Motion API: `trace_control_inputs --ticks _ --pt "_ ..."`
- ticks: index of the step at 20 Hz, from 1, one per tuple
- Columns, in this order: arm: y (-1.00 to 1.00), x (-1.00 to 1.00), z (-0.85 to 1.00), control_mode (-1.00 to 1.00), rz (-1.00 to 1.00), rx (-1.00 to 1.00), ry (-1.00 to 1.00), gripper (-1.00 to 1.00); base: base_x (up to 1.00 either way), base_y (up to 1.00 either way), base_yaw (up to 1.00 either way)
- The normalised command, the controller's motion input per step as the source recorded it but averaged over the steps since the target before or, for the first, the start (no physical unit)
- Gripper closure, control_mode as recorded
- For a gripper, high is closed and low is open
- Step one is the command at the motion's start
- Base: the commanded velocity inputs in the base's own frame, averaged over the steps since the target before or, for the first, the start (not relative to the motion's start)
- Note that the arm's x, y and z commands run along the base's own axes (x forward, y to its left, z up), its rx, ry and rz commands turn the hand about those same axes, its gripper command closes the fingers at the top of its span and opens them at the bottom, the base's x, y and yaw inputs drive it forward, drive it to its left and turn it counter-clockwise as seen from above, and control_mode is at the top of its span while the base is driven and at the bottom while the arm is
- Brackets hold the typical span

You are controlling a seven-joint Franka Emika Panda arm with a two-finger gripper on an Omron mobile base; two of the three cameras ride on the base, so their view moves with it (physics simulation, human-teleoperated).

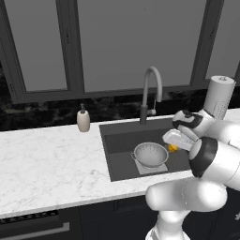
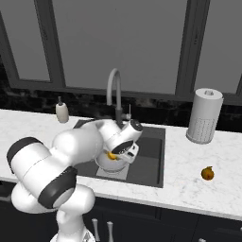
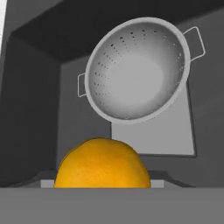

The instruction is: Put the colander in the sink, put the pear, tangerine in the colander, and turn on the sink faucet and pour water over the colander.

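Left base view first: the colander (image 1: 150, 154) sits upright on the lighter square on the floor of the sink (image 1: 117, 140), empty as far as this angle shows. At its 3 o'clock the gripper (image 1: 174, 146) hangs above the basin, and a sliver of orange, the tangerine (image 1: 173, 148), peeks out beneath the hand. The sink faucet (image 1: 149, 93) arches up at the basin's 12 o'clock, spout curving down toward the sink. A soap bottle (image 1: 83, 119) stands on the marble counter (image 1: 51, 164) at the sink's 9 o'clock, and a paper-towel roll (image 1: 218, 97) rises at 2 o'clock.

Over to the right base view: the arm (image 2: 71, 156) sweeps across the sink's near left, and the hand covers the back of the colander (image 2: 109, 164). The tangerine (image 2: 112, 155) shows as an orange patch tucked under the hand, above the colander. Out on the counter at the sink's 4 o'clock lies the pear (image 2: 207, 173), well apart from the basin.

Now the hand view: the tangerine (image 3: 102, 163) bulges up at 6 o'clock, right at the gripper, clamped there. The colander (image 3: 138, 70) lies beyond at 12 o'clock, bowl empty, 2 handles showing.
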Motion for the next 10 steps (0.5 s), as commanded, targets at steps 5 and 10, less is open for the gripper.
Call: trace_control_inputs --ticks 5,10 --pt "0.40 0.40 -0.31 -1.00 0.00 0.00 0.00 1.00 0.00 0.00 0.00" --pt "0.24 0.35 -0.42 -1.00 0.00 0.00 0.00 1.00 0.00 0.00 0.00"
